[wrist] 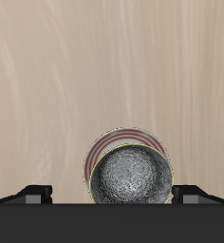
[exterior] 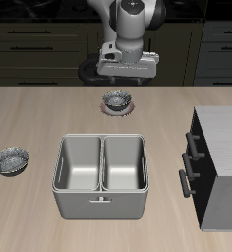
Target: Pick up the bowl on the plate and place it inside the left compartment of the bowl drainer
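Hovering above the small grey speckled metal bowl, the two-finger gripper is held spread, its fingers clear of the bowl, which sits on the reddish-rimmed round plate. The grey two-well bowl drainer, a twin bowl and a dark cabinet are seen nearer the front.

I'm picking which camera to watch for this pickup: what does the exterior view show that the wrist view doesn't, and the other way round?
Only the exterior view shows the bowl drainer with its left compartment, a second bowl near the table's edge, the dark cabinet and the arm above the table. Only the wrist view shows the gripper's fingertips either side of the bowl and the plate's pink rim up close. Both show the bowl sitting on the plate, and the wooden table.
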Robot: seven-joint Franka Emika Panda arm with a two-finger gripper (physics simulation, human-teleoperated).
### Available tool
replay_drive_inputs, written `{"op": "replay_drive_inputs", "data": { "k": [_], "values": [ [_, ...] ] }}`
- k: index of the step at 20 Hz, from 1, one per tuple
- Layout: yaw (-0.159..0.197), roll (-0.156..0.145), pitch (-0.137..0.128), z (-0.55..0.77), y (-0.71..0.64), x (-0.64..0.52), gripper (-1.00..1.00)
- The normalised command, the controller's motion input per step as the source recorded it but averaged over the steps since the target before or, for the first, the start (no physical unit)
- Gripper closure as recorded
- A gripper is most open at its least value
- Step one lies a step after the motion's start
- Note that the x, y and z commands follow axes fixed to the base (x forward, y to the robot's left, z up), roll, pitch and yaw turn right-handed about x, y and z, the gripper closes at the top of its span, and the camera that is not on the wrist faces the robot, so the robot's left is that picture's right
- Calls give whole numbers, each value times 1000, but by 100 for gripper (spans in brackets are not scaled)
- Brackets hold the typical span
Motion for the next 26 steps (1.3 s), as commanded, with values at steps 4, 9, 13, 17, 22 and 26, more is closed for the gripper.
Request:
{"op": "replay_drive_inputs", "data": {
  "k": [4, 9, 13, 17, 22, 26],
  "values": [
    [-38, 13, 3, -56, 48, -187, -100],
    [-4, -17, -17, -87, 16, -152, -100],
    [-33, -28, 2, -197, -57, -145, -100],
    [-35, -3, 49, -314, -73, -36, -100],
    [-13, -20, 10, -201, -68, -29, -100],
    [-20, 14, 72, -417, 54, 35, -100]
  ]
}}
